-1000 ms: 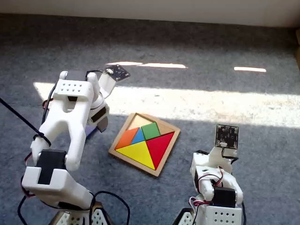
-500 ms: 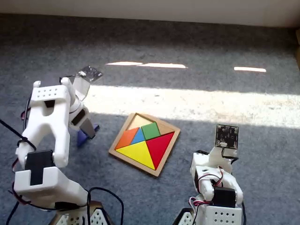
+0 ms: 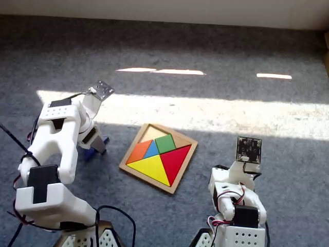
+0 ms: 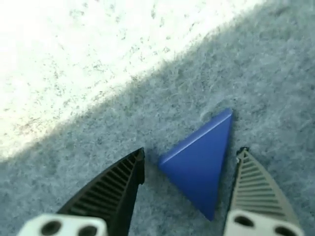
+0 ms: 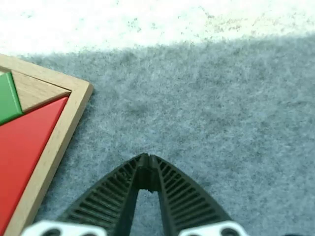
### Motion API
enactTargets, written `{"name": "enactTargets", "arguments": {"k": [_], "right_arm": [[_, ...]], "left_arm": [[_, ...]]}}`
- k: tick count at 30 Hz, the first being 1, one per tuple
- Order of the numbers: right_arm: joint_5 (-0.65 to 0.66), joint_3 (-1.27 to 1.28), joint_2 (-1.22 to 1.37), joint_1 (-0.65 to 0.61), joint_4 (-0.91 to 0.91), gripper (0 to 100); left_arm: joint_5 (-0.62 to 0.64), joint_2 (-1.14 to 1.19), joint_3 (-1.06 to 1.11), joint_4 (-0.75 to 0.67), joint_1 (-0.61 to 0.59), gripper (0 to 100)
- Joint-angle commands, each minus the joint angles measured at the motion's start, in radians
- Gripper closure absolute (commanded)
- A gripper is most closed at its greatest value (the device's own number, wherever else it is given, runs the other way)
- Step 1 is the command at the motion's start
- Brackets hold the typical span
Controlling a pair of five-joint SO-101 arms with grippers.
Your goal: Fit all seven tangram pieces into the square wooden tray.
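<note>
The square wooden tray lies mid-carpet holding cream, green, orange, small blue, yellow and red pieces. A triangular gap of bare wood shows by the green square. A loose blue triangle lies flat on the carpet left of the tray. My left gripper is open and straddles it, one finger on each side, and stands over it in the high view. My right gripper is shut on nothing, low over the carpet just right of the tray's corner.
Grey carpet all around, with a bright sunlit band behind the tray. The right arm sits folded near the front edge, right of the tray. Cables trail by the left arm's base.
The left arm swung left, away from the tray's edge, and came down over the blue triangle, then shifted slightly right. The right arm and tray kept still.
</note>
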Motion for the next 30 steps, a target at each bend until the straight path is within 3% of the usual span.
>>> {"name": "enactTargets", "arguments": {"k": [1,12,17,30], "right_arm": [[0.009,0.127,-0.010,0.012,-0.018,99.3],[0.009,0.127,-0.010,0.012,-0.018,99.3],[0.009,0.127,-0.010,0.012,-0.018,99.3],[0.009,0.127,-0.010,0.012,-0.018,99.3]], "left_arm": [[-0.008,0.013,-0.018,-0.011,0.013,78],[-0.008,0.024,-0.036,0.052,0.028,82],[-0.008,0.008,-0.101,0.161,0.036,90],[-0.002,-0.199,-0.189,0.319,0.048,90]]}}
